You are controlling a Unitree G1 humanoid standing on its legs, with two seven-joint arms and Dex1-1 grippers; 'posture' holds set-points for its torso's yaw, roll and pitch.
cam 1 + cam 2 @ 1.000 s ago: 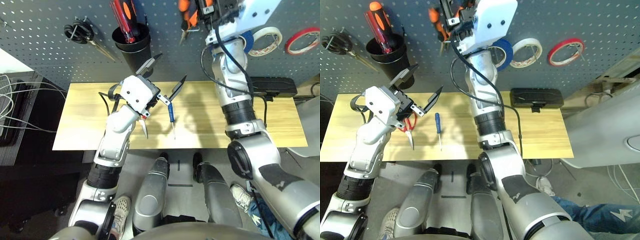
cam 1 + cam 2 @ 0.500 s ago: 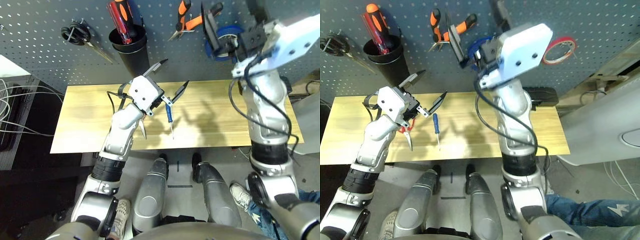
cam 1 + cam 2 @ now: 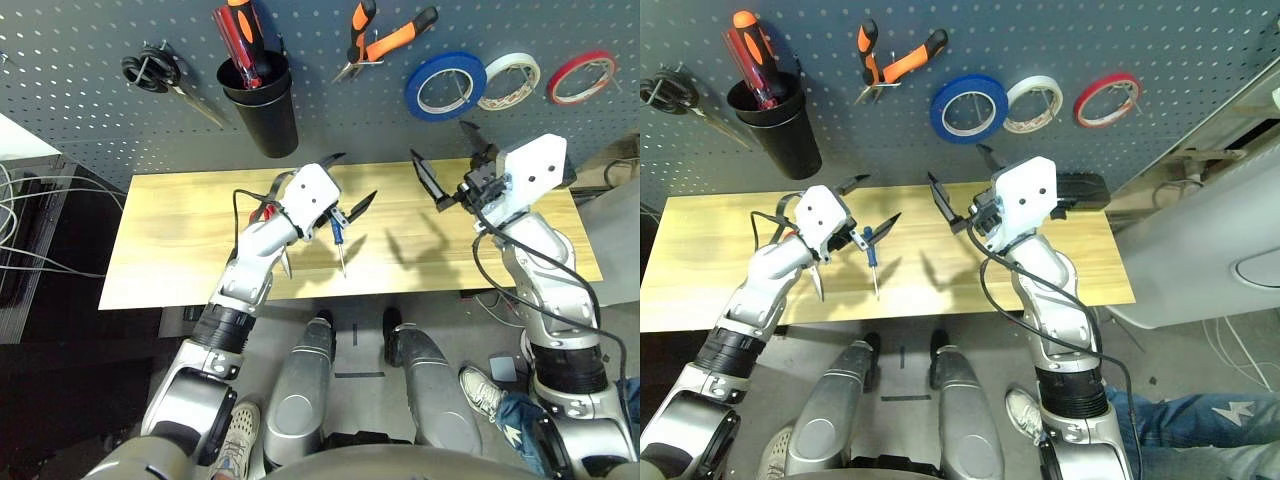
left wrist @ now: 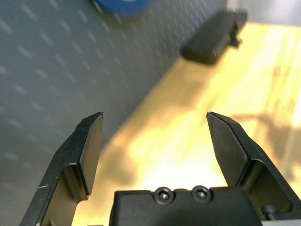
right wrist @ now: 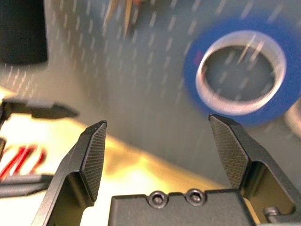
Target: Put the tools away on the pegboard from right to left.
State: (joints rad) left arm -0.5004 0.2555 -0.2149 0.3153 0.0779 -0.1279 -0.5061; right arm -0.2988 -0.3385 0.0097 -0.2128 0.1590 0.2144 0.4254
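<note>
Blue tape ring and pliers hang on pegboard (screwdriver – scissors on table).

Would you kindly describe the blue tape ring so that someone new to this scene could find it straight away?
Start at the dark pegboard behind the wooden table. Along its upper part hang three tape rings in a row, to the right of the orange-and-black-handled pliers. The blue tape ring is the leftmost and largest of the three, next to the white tape ring, with the red tape ring farthest right.

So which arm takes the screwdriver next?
Left, probably. Its open tool sits well above the screwdriver; the right tool is open too, but farther off across the table.
</note>
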